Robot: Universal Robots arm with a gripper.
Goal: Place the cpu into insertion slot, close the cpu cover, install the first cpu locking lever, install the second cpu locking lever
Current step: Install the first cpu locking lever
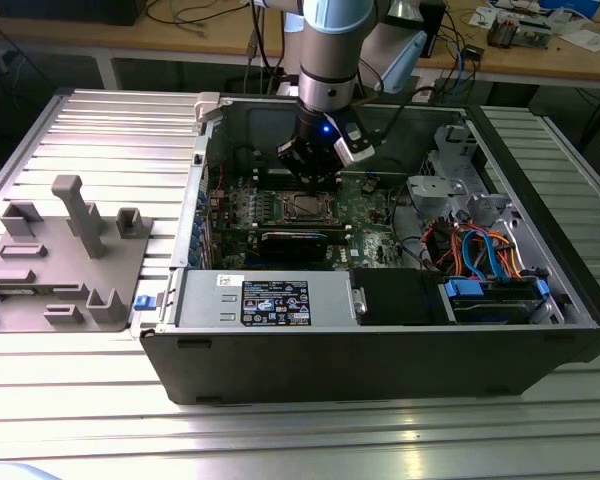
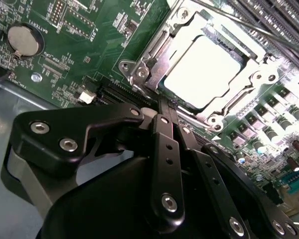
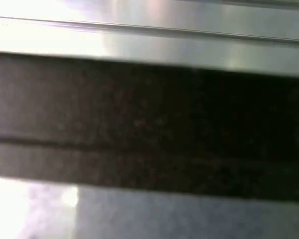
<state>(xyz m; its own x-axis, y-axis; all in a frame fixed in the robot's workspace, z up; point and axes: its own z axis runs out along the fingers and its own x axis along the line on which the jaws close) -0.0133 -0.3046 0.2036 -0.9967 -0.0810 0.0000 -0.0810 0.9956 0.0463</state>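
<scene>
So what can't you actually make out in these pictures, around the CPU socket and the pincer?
- Locking levers: in the second wrist view the cpu sits under the cpu cover, but whether the levers are latched cannot be told.
- Socket's near edge: hidden by the pincer there.
- Exterior view: the socket is in plain view, but it is too small.
- First wrist view: blurred bands, nothing identifiable.

Little legible print; power supply label point(image 1: 275, 302) unreadable.

We see a silver-grey arm point(image 1: 332, 40) with pale blue joint caps, a blue light glowing at its wrist, black cables trailing beside it, a matte black gripper point(image 2: 165, 112) with jointed linkage bars and silver round-headed screws
</scene>
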